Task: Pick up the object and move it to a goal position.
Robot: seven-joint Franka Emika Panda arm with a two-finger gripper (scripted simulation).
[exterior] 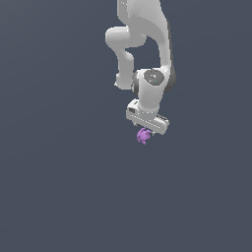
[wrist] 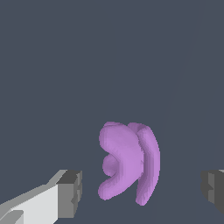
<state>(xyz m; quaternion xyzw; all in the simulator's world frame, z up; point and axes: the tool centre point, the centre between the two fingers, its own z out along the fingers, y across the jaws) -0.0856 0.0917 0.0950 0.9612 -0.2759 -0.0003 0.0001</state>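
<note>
white arm reaches straight down, gripper spread wide, pads clear of the purple object between them.

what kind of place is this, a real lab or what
Most likely a simulated test scene, not a real room: a flat, featureless dark grey ground, a smoothly rendered white Panda arm, and one lumpy purple object between its open fingers. No furniture or walls show.

A bare simulated scene, no real room; flat, featureless slate-grey ground fills both views; the smooth white arm is untextured and plainly rendered.
</note>
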